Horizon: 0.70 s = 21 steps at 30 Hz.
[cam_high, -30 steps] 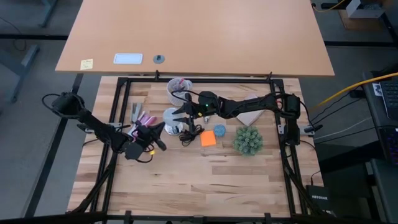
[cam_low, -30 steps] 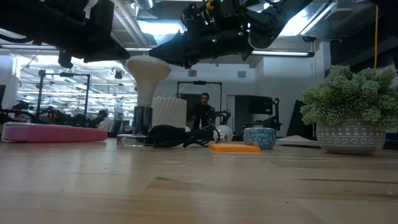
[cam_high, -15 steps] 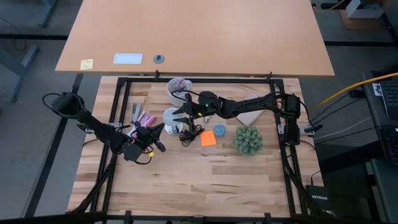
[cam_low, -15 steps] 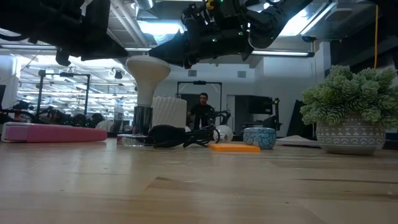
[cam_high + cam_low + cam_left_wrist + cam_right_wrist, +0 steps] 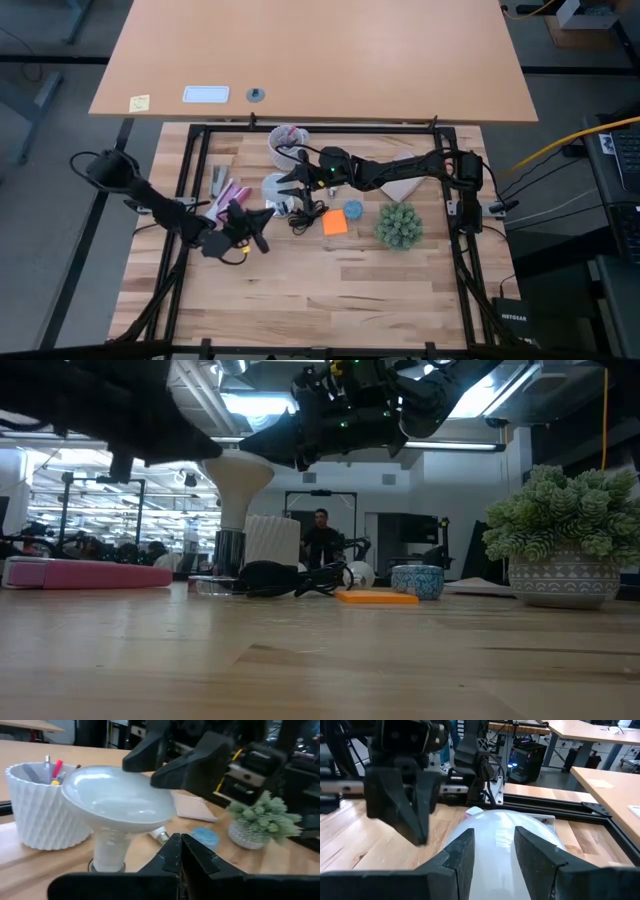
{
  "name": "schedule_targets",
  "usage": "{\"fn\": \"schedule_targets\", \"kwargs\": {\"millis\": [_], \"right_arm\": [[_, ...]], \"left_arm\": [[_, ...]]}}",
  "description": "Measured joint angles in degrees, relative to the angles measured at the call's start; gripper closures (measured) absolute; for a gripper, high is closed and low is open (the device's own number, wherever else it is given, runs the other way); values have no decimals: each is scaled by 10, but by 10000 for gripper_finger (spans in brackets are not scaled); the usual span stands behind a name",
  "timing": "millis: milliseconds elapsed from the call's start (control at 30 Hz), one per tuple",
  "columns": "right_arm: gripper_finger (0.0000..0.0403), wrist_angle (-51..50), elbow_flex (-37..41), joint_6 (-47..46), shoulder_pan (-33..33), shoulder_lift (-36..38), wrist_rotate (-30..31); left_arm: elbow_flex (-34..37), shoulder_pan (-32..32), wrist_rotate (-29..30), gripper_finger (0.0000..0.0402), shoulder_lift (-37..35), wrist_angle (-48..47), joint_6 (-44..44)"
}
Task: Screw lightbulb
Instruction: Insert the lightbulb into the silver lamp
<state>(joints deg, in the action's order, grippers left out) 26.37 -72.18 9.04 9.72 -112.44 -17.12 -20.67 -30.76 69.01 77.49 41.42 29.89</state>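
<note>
The white lightbulb (image 5: 275, 187) stands dome up, its narrow base (image 5: 228, 510) in the shiny socket (image 5: 229, 552) on the table. My right gripper (image 5: 291, 187) reaches in level from the table's right, open, one finger on each side of the dome's (image 5: 507, 832) top. In the left wrist view its fingers (image 5: 192, 767) show over the dome's (image 5: 117, 797) far rim. My left gripper (image 5: 258, 222) hangs shut just near-left of the bulb, pointing at it, its fingertips (image 5: 180, 847) short of the stem. My right gripper has the bulb's dome (image 5: 495, 835) between its open fingers, which come in level from the table's right at the dome's top. I cannot tell whether either finger touches it. The bulb stands upright in the socket.
A pale cup of pens (image 5: 287, 140) stands behind the bulb. A black cord (image 5: 305, 216), an orange sticky note (image 5: 335, 222), a small blue bowl (image 5: 354, 210) and a potted plant (image 5: 399, 226) lie to its right, pink items (image 5: 232, 190) to its left. The near half is bare wood.
My left gripper has turned about its wrist and edged a little toward the table's near edge, staying shut. My right gripper and the bulb have kept still.
</note>
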Motion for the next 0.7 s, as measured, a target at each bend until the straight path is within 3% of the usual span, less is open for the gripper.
{"fn": "schedule_targets", "kwargs": {"millis": [300,700], "right_arm": [[260,4,0,0,0,0,1],[260,7,0,0,0,0,2]], "left_arm": [[0,20,-4,400,38,78,-41],[-26,20,-5,400,38,88,-123]]}}
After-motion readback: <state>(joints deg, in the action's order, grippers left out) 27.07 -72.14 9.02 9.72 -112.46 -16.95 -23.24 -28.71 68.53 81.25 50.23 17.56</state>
